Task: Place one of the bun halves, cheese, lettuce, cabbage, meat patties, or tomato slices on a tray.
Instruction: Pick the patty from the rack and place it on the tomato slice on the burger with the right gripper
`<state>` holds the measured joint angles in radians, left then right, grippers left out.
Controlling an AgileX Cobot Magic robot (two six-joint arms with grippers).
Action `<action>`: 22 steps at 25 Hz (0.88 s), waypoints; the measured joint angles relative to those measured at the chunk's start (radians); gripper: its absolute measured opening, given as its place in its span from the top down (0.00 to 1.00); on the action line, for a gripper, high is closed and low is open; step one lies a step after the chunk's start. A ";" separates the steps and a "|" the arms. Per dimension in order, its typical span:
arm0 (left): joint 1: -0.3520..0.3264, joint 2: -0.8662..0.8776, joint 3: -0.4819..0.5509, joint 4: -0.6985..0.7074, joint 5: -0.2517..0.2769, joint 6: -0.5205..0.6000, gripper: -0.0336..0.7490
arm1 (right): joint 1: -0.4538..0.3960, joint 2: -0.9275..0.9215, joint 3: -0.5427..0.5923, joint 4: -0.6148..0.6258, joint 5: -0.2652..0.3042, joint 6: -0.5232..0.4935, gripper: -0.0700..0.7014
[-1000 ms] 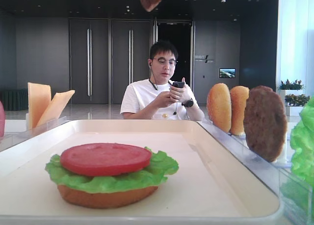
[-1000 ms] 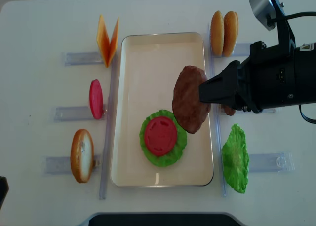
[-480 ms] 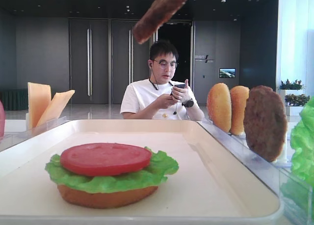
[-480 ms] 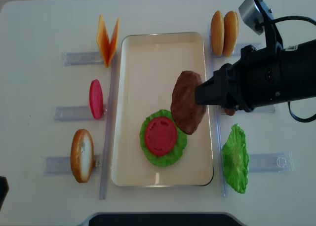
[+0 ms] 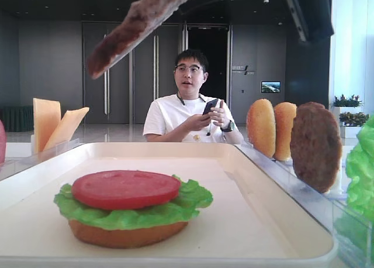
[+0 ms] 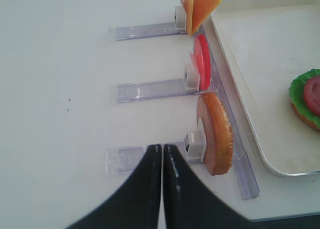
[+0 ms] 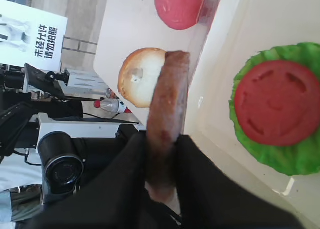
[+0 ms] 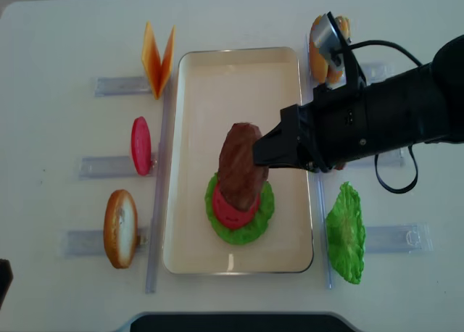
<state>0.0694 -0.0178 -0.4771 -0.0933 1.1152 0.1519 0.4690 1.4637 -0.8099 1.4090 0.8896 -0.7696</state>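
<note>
Now, in the low front view, the patty (image 5: pixel 131 29) hangs tilted high over the tray (image 5: pixel 234 154); it has swung left and lower within the last second. Below it sits the stack: tomato (image 5: pixel 125 189) on lettuce (image 5: pixel 193 201) on a bun half. A second patty (image 5: pixel 315 145) stands in the right rack.

Right wrist view: the right end effector (image 7: pixel 162 161) is clamped on the patty's edge, the disc held on edge beside the stack.

Left wrist view: the left end effector (image 6: pixel 162 151) has its tips together, holding nothing, over the tabletop (image 6: pixel 60 64) near a racked bun (image 6: pixel 216 134).

Overhead view: the patty has travelled from the tray's right side to partly above the tomato. Judgement: carry nearly done; levelling and lowering remain.
</note>
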 joint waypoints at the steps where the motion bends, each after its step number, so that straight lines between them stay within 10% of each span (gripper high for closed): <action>1: 0.000 0.000 0.000 0.000 0.000 0.000 0.97 | 0.009 0.014 0.000 0.009 -0.002 -0.009 0.69; 22: 0.000 0.000 0.000 0.000 0.000 -0.002 0.97 | 0.063 0.157 0.000 0.136 -0.045 -0.096 0.69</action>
<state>0.0694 -0.0178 -0.4771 -0.0933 1.1152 0.1496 0.5324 1.6203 -0.8099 1.5451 0.8449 -0.8654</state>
